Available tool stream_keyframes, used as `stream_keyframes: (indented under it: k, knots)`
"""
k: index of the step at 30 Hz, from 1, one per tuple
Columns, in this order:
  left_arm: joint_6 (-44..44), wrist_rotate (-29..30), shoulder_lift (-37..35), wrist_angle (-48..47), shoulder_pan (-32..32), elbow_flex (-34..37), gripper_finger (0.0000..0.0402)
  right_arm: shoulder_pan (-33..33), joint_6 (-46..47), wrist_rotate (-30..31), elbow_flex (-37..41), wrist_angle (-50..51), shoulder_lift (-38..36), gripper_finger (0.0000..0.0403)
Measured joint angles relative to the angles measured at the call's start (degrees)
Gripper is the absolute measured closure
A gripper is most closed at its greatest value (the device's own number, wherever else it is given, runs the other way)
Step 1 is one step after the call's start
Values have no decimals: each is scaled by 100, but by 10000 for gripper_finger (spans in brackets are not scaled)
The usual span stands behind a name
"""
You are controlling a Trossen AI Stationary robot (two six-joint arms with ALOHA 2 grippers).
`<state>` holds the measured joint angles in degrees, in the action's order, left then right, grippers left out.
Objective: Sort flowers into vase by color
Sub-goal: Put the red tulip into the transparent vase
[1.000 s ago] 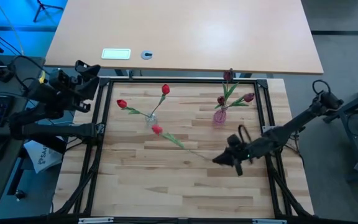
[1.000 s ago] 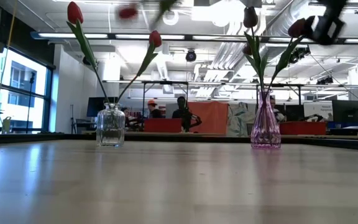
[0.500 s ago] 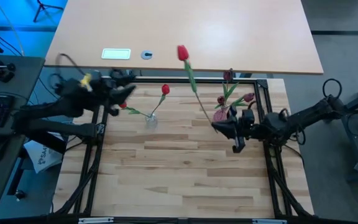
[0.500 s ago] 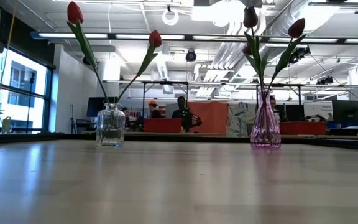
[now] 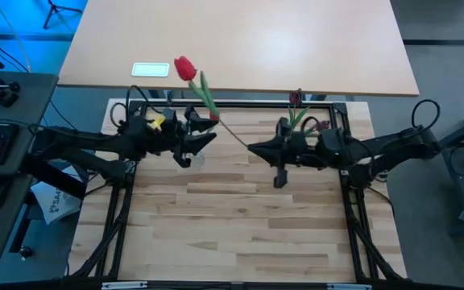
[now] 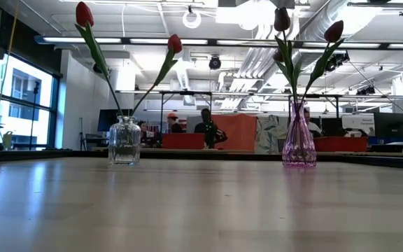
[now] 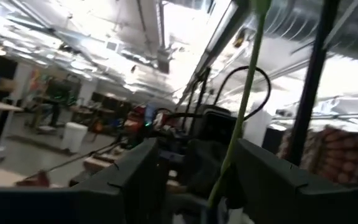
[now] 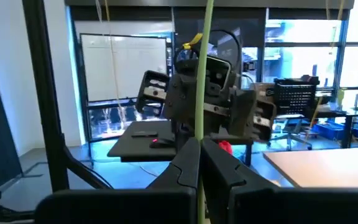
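My right gripper is shut on a red tulip, held high over the table's middle. Its green stem rises from the fingers toward the far left. My left gripper is open facing the right one, its fingers standing on either side of the stem without touching it. A clear vase holds two red tulips by their stems. A pink vase holds three maroon tulips. Both arms partly cover the vases in the high view. My right gripper pinches the tulip's stem near its lower end between its two fingers. The fingers lie level, coming from the table's right, across the stem. The flower stands up out of the hold, head uppermost, lifted clear of the table.
A black frame borders the wooden work surface. A larger tabletop lies beyond the far edge with a white card and a small round thing. People and desks show in the room behind.
My right gripper has carried the red tulip, already in the air, higher up and toward the far left; the flower has turned from roughly level to standing head up. My left gripper has swung from the table's left edge to the centre and now straddles the stem.
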<state>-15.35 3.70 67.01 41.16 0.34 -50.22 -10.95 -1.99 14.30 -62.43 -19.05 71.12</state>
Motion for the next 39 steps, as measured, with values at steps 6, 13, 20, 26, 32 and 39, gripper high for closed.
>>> stream_keyframes:
  k: [6, 13, 20, 26, 32, 39]
  knots:
    - [-62, -41, 212, 286, -191, -2, 199, 197, 5, -350, -410, -1, 534, 403]
    - [352, -31, 209, 761, -317, -2, 199, 322, 213, -428, -590, -166, 993, 403]
    - [288, -19, 209, 893, -315, -2, 199, 322, 218, -377, -597, -384, 1112, 403]
    - [64, -12, 153, 902, -315, -2, 216, 322, 218, -358, -597, -437, 1108, 403]
    - [347, 22, -12, 871, -313, -2, 287, 322, 218, -355, -597, -437, 1108, 403]
    - [358, 60, -31, 812, -256, -2, 391, 322, 211, -340, -597, -432, 1108, 403]
